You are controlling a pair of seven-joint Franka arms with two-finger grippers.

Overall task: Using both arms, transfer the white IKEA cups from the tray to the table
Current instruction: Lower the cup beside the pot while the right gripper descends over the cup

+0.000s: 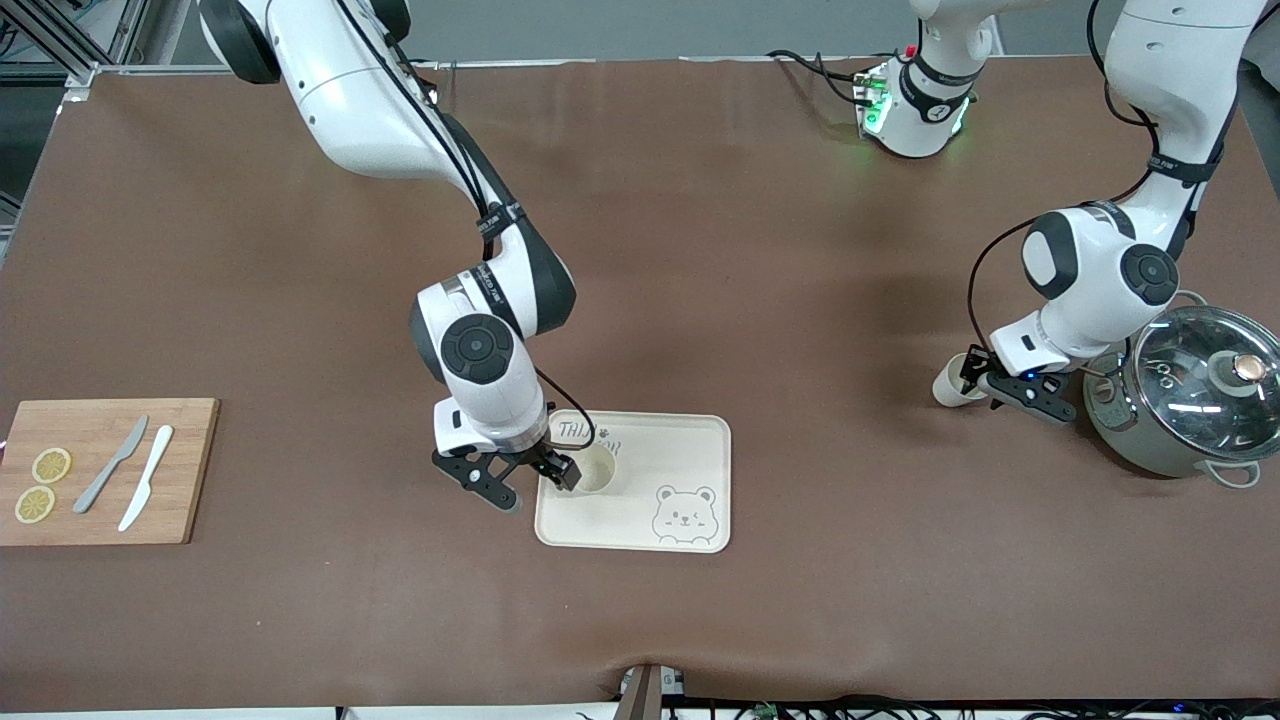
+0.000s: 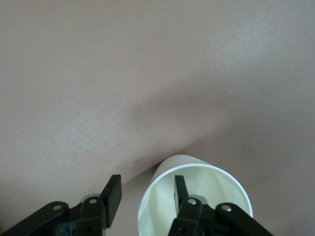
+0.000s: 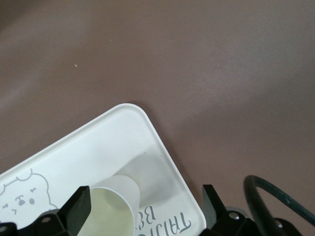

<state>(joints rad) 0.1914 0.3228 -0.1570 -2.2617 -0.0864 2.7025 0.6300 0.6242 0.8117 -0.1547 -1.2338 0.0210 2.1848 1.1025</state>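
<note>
Cups first, with the table (image 1: 700,250) under everything: one white cup (image 1: 597,468) sits on the bear tray (image 1: 690,440), the other cup (image 1: 950,382) stands on bare table beside the steel pot (image 1: 1195,400) at the left arm's end. Left gripper (image 1: 1000,388) straddles that cup's wall, one finger (image 2: 180,189) inside, jaws parted and not pinching. Right gripper (image 1: 530,480) hangs wide open at the tray cup. These look light, rigid and smooth, so pinch the rim wall. Pot crowds the left arm; the cutting board (image 1: 105,470) with knives (image 1: 130,475) and lemon slices (image 1: 42,485) lies well clear.
</note>
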